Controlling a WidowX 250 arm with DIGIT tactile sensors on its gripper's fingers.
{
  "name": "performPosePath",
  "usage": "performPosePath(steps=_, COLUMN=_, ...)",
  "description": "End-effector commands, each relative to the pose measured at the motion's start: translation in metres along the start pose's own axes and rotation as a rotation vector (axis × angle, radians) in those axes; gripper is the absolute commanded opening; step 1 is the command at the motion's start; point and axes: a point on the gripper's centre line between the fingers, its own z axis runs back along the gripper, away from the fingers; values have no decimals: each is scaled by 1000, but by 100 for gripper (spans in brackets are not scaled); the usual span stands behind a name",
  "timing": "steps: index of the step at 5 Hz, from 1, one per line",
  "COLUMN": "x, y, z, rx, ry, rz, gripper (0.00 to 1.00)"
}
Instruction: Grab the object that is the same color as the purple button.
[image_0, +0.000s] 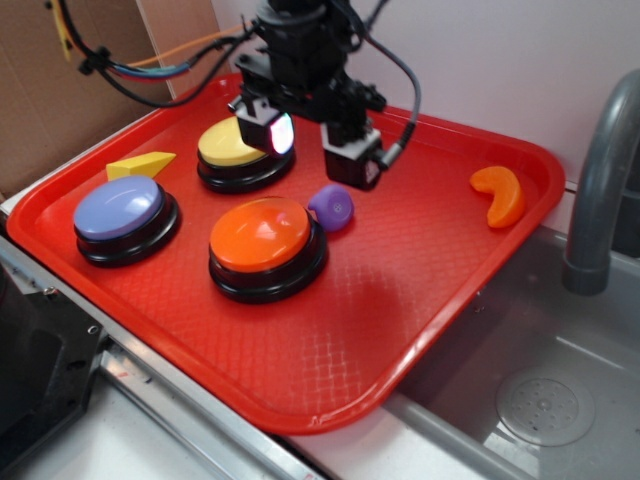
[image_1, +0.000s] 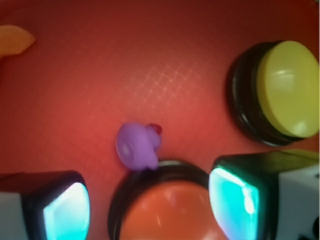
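The purple lump (image_0: 331, 207) just below the fingers (image_0: 352, 156) looks like glossy, smooth plastic. The red tray (image_0: 400, 300) beneath them is plastic with a fine crosshatch texture, and the button tops have a satin sheen.

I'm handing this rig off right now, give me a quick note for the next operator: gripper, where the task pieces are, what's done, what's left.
Gripper: open, empty, above the tray between the yellow button and the purple object. Wrist view shows both fingers spread, nothing between them.

Purple object: on the tray, right against the orange button's base, on its far-right side.

Purple button: front left of the tray, for color reference only.

Done: the gripper is near the object, no contact.

Left: center over the purple object, lower, close, lift. The orange button leaves little room on that side.
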Motion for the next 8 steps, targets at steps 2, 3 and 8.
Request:
performPosePath(steps=2, x=15, y=-3, z=-29, rx=-35, ry=2, rz=34, gripper=100)
performPosePath(steps=3, x=12, y=-5, z=-31, rx=-21, ry=-2, rz=59, gripper=0)
performPosePath(steps=8, x=30, y=46, z=63, rx=-52, ry=-69, rz=-20, gripper=0)
